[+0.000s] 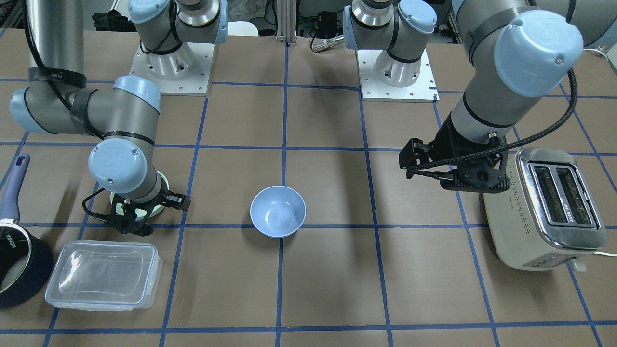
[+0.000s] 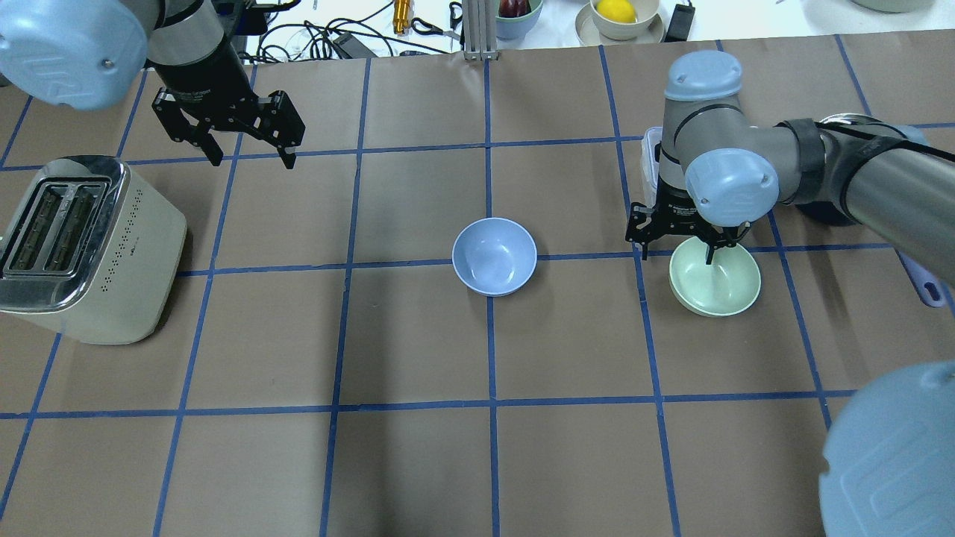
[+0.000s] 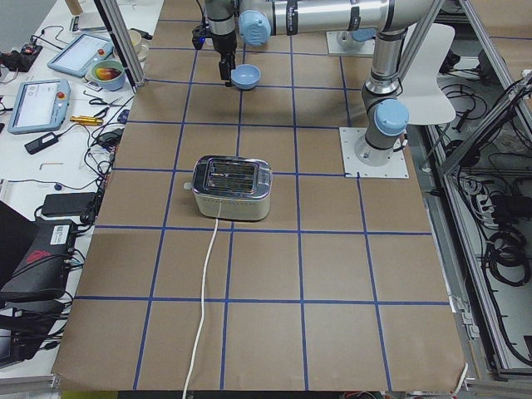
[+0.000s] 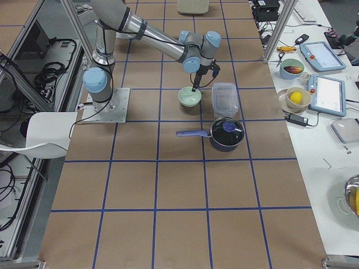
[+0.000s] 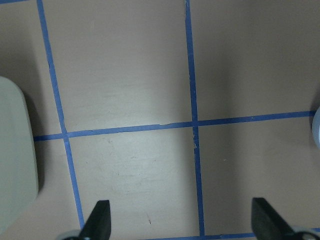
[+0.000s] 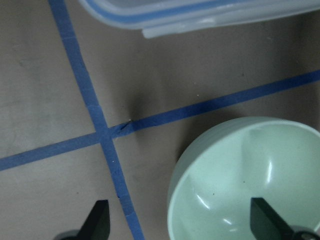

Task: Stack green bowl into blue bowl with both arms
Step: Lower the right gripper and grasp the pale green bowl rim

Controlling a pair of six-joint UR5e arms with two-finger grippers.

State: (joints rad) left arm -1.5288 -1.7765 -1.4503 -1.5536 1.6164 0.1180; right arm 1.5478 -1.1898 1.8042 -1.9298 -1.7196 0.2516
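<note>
The blue bowl stands upright and empty at the table's middle. The green bowl stands upright on the table to its right in the overhead view, apart from it. My right gripper is open and low over the green bowl's rim: one finger is over the bowl's inside, the other is outside it. In the front view the right arm hides most of the green bowl. My left gripper is open and empty above bare table near the toaster.
A cream and chrome toaster stands on my left side. A clear lidded container lies just beyond the green bowl. A dark navy saucepan stands beside the container.
</note>
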